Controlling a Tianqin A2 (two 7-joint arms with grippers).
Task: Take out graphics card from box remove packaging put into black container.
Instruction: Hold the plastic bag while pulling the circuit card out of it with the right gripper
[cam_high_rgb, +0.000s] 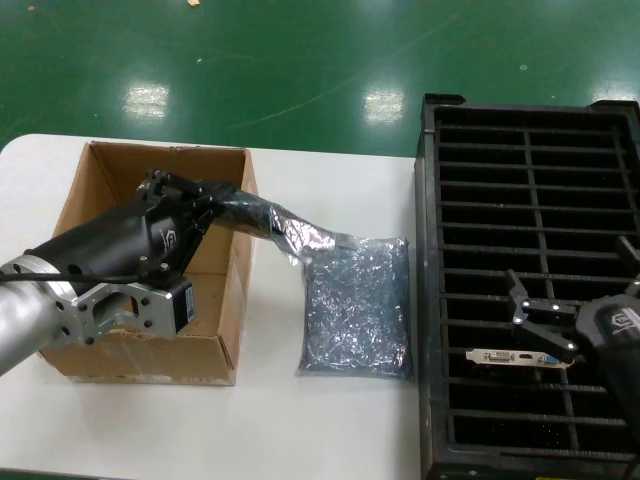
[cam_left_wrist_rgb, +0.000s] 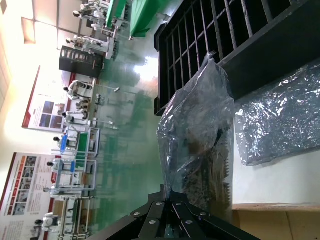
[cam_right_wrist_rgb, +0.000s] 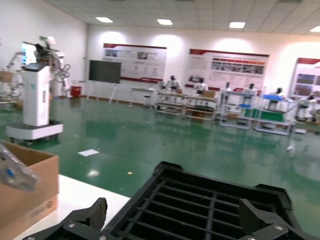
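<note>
My left gripper (cam_high_rgb: 222, 206) hangs over the brown cardboard box (cam_high_rgb: 100, 180), shut on one end of the crinkly silver packaging (cam_high_rgb: 300, 238). The bag juts out past the box wall, above the table. In the left wrist view the pinch (cam_left_wrist_rgb: 182, 192) is on the packaging (cam_left_wrist_rgb: 197, 135), and a dark board shows through it. A bare graphics card (cam_high_rgb: 515, 357) with a silver bracket stands in a slot of the black container (cam_high_rgb: 530, 150). Just above that card, my right gripper (cam_high_rgb: 542, 322) is open and holds nothing; its wrist view shows its jaws (cam_right_wrist_rgb: 175, 215) wide apart over the container (cam_right_wrist_rgb: 210, 200).
A flatter bluish-grey bag (cam_high_rgb: 355, 305) lies on the white table (cam_high_rgb: 330, 430) between box and container, also seen as the flat bag (cam_left_wrist_rgb: 285, 120) in the left wrist view. The table's near edge is close. Green floor lies beyond.
</note>
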